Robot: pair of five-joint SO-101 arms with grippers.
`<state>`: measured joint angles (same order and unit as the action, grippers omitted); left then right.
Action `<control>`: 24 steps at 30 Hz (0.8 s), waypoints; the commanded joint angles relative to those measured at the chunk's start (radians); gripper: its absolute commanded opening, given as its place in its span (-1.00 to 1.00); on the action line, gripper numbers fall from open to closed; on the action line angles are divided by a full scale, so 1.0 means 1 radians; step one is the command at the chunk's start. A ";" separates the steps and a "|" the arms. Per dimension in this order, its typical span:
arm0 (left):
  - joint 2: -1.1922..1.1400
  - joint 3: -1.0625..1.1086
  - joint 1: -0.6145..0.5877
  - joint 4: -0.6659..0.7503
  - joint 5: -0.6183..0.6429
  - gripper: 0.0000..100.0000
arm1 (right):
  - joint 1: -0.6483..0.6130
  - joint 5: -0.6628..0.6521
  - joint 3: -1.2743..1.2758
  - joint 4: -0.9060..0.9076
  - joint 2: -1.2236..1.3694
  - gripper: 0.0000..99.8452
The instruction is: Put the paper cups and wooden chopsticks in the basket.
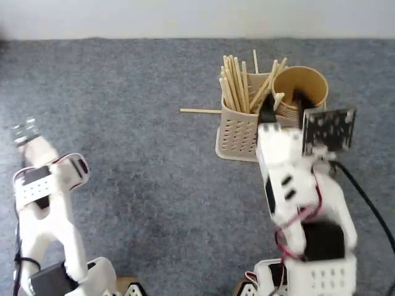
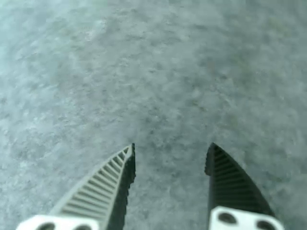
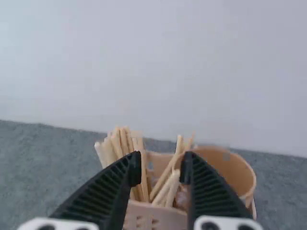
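basket [image 1: 237, 132]: table's [image 1: 123, 92] far edge, holds chopsticks [image 1: 233, 86], paper cups [image 1: 302, 83]
stray chopstick [image 1: 200, 111]: beside basket
right gripper [image 3: 160, 154]: slightly parted
left gripper [image 2: 170, 146]: spread

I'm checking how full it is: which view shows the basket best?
The high view: the basket appears from above, partly hidden by the right arm, chopsticks and paper cups standing in it. The right wrist view catches its upper part beyond the right gripper, partly hidden by the open jaws. The left wrist view faces grey carpet.
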<state>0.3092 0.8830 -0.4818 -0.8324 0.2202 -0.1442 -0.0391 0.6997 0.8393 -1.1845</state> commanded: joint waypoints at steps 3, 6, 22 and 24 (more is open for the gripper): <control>0.023 -0.099 0.157 0.009 -0.120 -0.54 | 0.108 0.032 -0.005 0.305 -0.110 -0.86; 0.021 -0.176 0.203 -0.023 -0.176 -0.54 | 0.223 0.155 -0.003 0.394 -0.110 -0.86; -0.118 -0.670 0.494 -0.216 -0.330 -0.54 | 0.274 0.235 -0.003 0.707 -0.120 -0.87; -0.242 -0.759 0.509 -0.218 -0.350 -0.54 | 0.274 0.235 -0.003 0.708 -0.120 -0.87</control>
<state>0.1910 0.2677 0.0015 -1.0441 -0.0974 0.1197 0.1849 0.6997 1.5420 -1.3103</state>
